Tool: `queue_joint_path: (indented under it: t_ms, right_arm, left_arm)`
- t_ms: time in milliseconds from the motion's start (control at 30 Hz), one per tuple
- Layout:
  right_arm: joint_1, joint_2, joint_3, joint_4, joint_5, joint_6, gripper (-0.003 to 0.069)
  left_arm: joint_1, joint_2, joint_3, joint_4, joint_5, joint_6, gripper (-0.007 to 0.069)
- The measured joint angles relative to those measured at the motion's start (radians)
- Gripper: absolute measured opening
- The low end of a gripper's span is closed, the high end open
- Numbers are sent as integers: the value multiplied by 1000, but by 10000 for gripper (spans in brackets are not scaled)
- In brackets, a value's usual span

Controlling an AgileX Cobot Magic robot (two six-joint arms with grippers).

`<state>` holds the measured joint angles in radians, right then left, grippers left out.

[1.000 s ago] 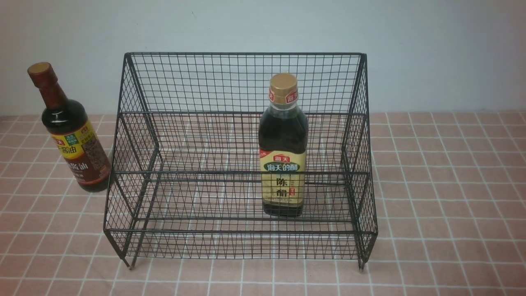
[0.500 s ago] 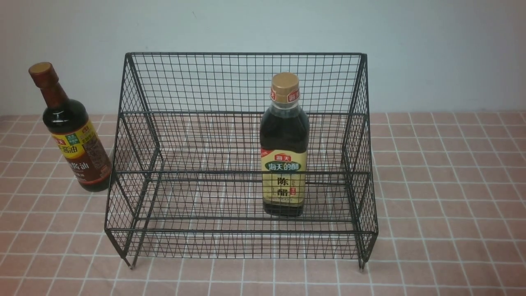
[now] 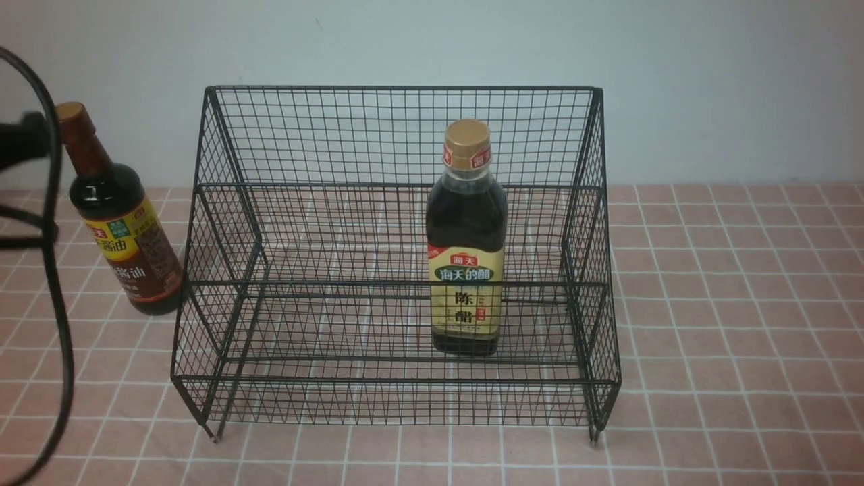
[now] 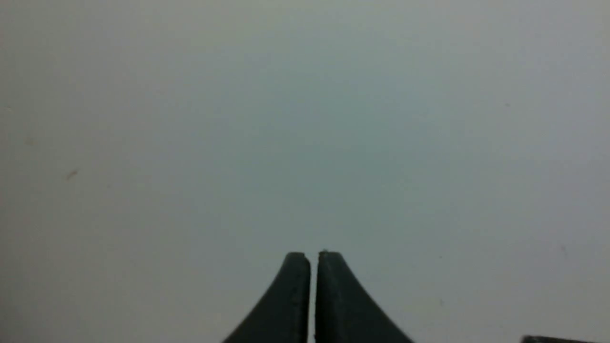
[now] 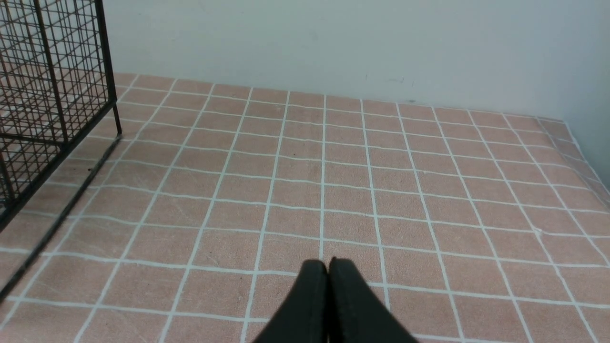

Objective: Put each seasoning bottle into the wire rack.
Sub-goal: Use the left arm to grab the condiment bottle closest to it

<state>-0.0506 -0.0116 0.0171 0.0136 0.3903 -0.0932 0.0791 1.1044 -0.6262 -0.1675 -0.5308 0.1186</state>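
The left end effector (image 4: 312, 257) has its fingers pressed almost together, only a hairline slit between them, pinching nothing and facing the plain pale wall (image 3: 709, 81). In the front view a dark, blurred piece of the left arm (image 3: 20, 142) and its black cable (image 3: 57, 283) sit at the left edge, level with the brown cap of the slim bottle (image 3: 118, 223). That bottle stands on the table (image 3: 729, 304) outside the wire rack (image 3: 398, 135), just beside its left wall; whether they touch I cannot tell. Its yellow band reads 酱油. The wider bottle (image 3: 466, 250) with the gold cap stands upright in the rack's middle row, right of centre, labelled 海天, 海天的醋 and 陈醋. The right end effector (image 5: 328, 264) is pressed together, holding nothing, above pink tiles, well apart from the rack's right end wall. The rack is open on top with a low front rim, and a wide stretch of tiled table runs to its right.
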Motion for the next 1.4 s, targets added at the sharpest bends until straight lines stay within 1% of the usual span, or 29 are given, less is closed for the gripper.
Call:
queue_joint_path:
  t_ms: [233,400,500,567,600,700,833,900,933,1233,1400]
  right_arm:
    - [0,0,0,-1,0,0,-15]
    - [0,0,0,-1,0,0,-15]
    - [0,0,0,-1,0,0,-15]
    - [0,0,0,-1,0,0,-15]
    - [0,0,0,-1,0,0,-15]
    - [0,0,0,-1,0,0,-15]
    - [0,0,0,-1,0,0,-15]
    - [0,0,0,-1,0,0,-15]
    - [0,0,0,-1,0,0,-15]
    - [0,0,0,-1,0,0,-15]
    - [0,0,0,-1,0,0,-15]
  left_arm:
    - [12,117,-74,81,-8,-40,17]
    - [11,182,-116,100,-8,-54,73]
    - [10,221,-141,101,-8,-55,161]
    - [10,241,-148,103,-8,-55,234]
    - [10,244,-149,103,-10,-55,251]
    - [10,279,-154,103,-42,-57,395]
    - [10,328,-154,102,-63,-58,536]
    - [10,342,-154,101,-64,-58,559]
    - [10,368,-154,97,-69,-58,584]
    - [10,461,-154,81,-78,-58,591]
    - [10,502,-154,73,-123,-58,578]
